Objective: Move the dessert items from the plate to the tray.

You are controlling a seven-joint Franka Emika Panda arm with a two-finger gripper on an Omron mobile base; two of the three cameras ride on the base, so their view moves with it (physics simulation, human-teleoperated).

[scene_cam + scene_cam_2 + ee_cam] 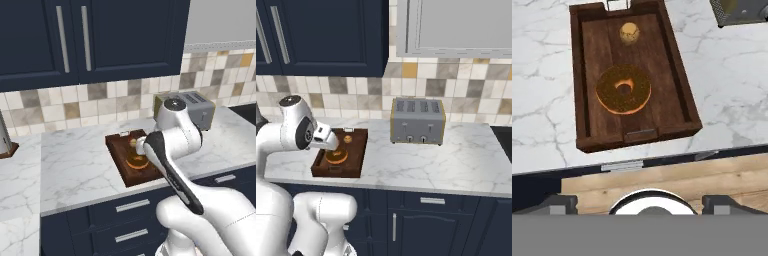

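Note:
Two dessert items lie in the dark wooden tray (580,75): a chocolate-topped doughnut (623,90) in the middle and a small tan round pastry (629,33) near the far end. In the right base view the doughnut (336,157) and the small pastry (348,139) rest in the tray (359,150). My gripper (641,203) hangs above the tray's near end and the counter edge. It is open, its fingertips (560,203) stand wide apart, and nothing is between them. The plate is out of view.
A silver toaster (417,121) stands on the marble counter to the right of the tray. Dark drawers (132,205) run below the counter edge and dark cabinets (75,35) hang above. A grey object on a brown base (4,139) sits at the far left.

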